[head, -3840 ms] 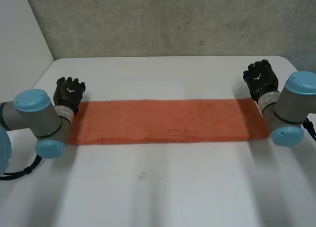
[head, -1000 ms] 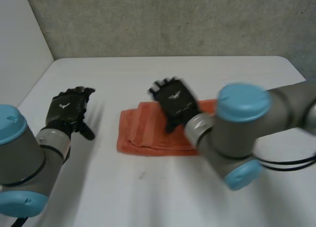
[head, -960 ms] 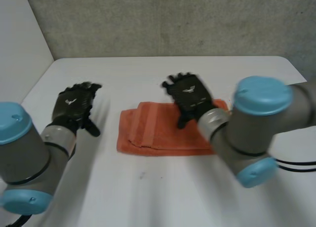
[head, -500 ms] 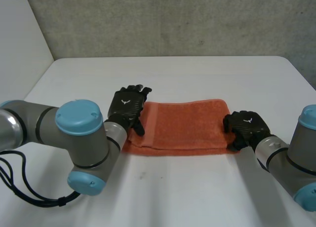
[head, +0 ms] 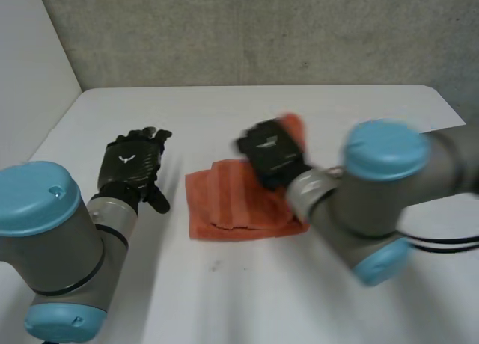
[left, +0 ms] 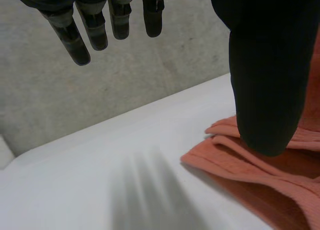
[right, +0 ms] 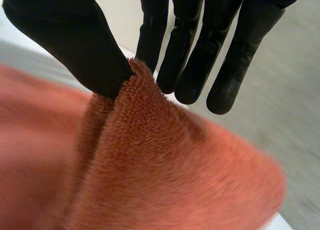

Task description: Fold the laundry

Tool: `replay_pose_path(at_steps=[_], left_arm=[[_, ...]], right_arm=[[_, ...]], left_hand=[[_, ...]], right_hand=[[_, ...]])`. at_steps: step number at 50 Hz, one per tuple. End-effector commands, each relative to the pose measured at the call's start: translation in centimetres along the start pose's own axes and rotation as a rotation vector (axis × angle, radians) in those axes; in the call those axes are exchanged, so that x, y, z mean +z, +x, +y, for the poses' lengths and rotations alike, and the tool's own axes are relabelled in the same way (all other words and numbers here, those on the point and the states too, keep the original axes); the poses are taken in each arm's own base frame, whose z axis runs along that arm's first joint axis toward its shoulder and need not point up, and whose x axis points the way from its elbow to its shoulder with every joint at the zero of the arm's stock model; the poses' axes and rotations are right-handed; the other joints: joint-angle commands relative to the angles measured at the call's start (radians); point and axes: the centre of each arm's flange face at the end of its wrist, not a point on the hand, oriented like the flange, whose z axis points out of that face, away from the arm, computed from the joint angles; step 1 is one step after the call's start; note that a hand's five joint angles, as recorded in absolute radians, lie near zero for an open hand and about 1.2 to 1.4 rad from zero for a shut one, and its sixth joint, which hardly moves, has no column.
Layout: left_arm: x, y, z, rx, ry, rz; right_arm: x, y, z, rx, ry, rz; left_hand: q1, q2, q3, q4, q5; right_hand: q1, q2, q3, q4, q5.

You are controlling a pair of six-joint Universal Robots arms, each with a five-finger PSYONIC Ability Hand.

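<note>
An orange towel (head: 232, 203) lies folded in the middle of the white table (head: 224, 299). My right hand (head: 271, 155) hangs over its far right part with one towel end (head: 293, 125) lifted. In the right wrist view the thumb (right: 65, 37) and straight fingers (right: 192, 65) pinch that towel edge (right: 150, 170), and the cloth hangs below the palm. My left hand (head: 133, 164) rests to the left of the towel, clear of it, with straight spread fingers (left: 75, 37). Its thumb (left: 262, 80) points at the towel's near folded edge (left: 240, 165) without touching it.
My right arm (head: 374, 202) stretches across the table's right half, above the towel's right side. A grey wall (head: 262, 30) stands behind the table, and a white wall closes the left side. Bare table lies in front of the towel.
My right hand has closed on the towel's right end and carried it up and leftward over the towel. My left hand has drawn back off the left end to the left.
</note>
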Motion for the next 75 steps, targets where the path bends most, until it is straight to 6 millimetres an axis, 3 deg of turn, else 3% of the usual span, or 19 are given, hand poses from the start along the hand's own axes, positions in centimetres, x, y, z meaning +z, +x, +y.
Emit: replay_pose_path(at_steps=[1,4,5,6,8,14,17,22,33,42,47,49,53,55,57,61,63,69,75], left_arm=[[0.3,-0.8,-0.3,-0.007,0.008,-0.029],[0.5,-0.8,-0.6,-0.015,0.018,-0.030],[0.6,-0.8,-0.8,-0.019,0.024,-0.028],[0.6,-0.8,-0.8,-0.019,0.024,-0.028],[1.1,-0.6,-1.5,-0.028,0.047,-0.015],[2.8,0.9,-1.9,-0.035,0.047,0.072],[3.2,1.5,-1.8,-0.049,0.035,0.102],[4.4,4.2,-0.3,-0.156,-0.068,0.205],[5.0,4.6,3.9,-0.199,-0.307,0.183],[5.1,4.1,4.2,-0.196,-0.321,0.172],[5.0,4.0,2.4,-0.199,-0.282,0.181],[4.5,3.8,-0.2,-0.208,-0.219,0.187],[3.8,3.6,-3.2,-0.224,-0.138,0.194],[3.2,3.3,-5.1,-0.233,-0.088,0.197],[1.7,2.7,-8.4,-0.245,-0.005,0.200],[0.4,1.6,-10.7,-0.252,0.046,0.181],[-0.9,0.1,-12.6,-0.252,0.075,0.150],[-2.2,-2.1,-14.8,-0.253,0.110,0.096],[-3.3,-3.3,-16.2,-0.248,0.127,0.065]], right_arm=[[0.3,-8.3,1.6,-0.005,-0.034,-0.192],[0.3,-8.2,1.9,-0.003,-0.068,-0.168],[0.4,-7.4,1.2,-0.005,-0.065,-0.123],[0.3,-6.4,0.1,0.002,-0.054,-0.071],[0.1,-5.2,-1.4,0.024,-0.033,-0.017],[-0.6,1.8,-4.3,0.253,0.038,0.162],[-0.8,3.2,-3.9,0.344,0.022,0.166],[-0.5,4.4,-1.1,0.433,-0.089,0.145],[1.3,4.1,7.1,0.574,-0.327,0.098],[2.2,4.5,8.8,0.622,-0.376,0.060],[2.1,5.9,6.3,0.609,-0.317,0.072],[1.4,7.4,2.6,0.584,-0.228,0.088],[0.3,8.7,-0.9,0.570,-0.144,0.110],[-1.4,9.8,-4.1,0.559,-0.063,0.140],[-2.3,10.7,-5.1,0.548,-0.027,0.172],[-4.3,12.5,-6.9,0.514,0.043,0.266],[-6.8,13.8,-8.7,0.474,0.105,0.362],[-10.9,16.3,-9.3,0.367,0.106,0.529],[-12.0,17.5,-8.2,0.325,0.065,0.588]], left_hand=[[-0.007,0.010,0.008,0.007,-0.033],[-0.007,0.010,0.008,0.007,-0.033],[-0.007,0.010,0.008,0.007,-0.033],[-0.007,0.010,0.008,0.007,-0.033],[-0.007,0.010,0.008,0.007,-0.033],[-0.007,0.010,0.008,0.007,-0.033],[-0.007,0.010,0.008,0.007,-0.033],[-0.003,0.014,0.012,0.010,-0.029],[-0.006,0.011,0.009,0.007,-0.032],[-0.007,0.010,0.008,0.007,-0.033],[-0.007,0.010,0.008,0.007,-0.033],[-0.007,0.010,0.008,0.007,-0.033],[-0.007,0.010,0.008,0.007,-0.033],[-0.007,0.010,0.008,0.007,-0.033],[-0.007,0.010,0.008,0.007,-0.033],[-0.007,0.010,0.008,0.007,-0.033],[-0.007,0.010,0.008,0.007,-0.033],[-0.007,0.010,0.008,0.007,-0.033],[-0.007,0.010,0.008,0.007,-0.033]], right_hand=[[0.424,0.215,0.211,0.204,0.236],[0.372,0.163,0.159,0.152,0.184],[-0.273,-0.483,-0.486,-0.493,-0.461],[-0.678,-0.887,-0.890,-0.898,-0.865],[-0.798,-1.007,-1.011,-1.018,-0.985],[-0.798,-1.007,-1.011,-1.018,-0.985],[-0.798,-1.007,-1.011,-1.018,-0.985],[-0.798,-1.007,-1.011,-1.018,-0.985],[-0.798,-1.007,-1.011,-1.018,-0.985],[-0.798,-1.007,-1.011,-1.018,-0.985],[-0.798,-1.007,-1.011,-1.018,-0.985],[-0.798,-1.007,-1.011,-1.018,-0.985],[-0.798,-1.007,-1.011,-1.018,-0.985],[-0.798,-1.007,-1.011,-1.018,-0.985],[-0.798,-1.007,-1.011,-1.018,-0.985],[-0.798,-1.007,-1.011,-1.018,-0.985],[-0.798,-1.007,-1.011,-1.018,-0.985],[-0.798,-1.007,-1.011,-1.018,-0.985],[-0.798,-1.007,-1.011,-1.018,-0.985]])
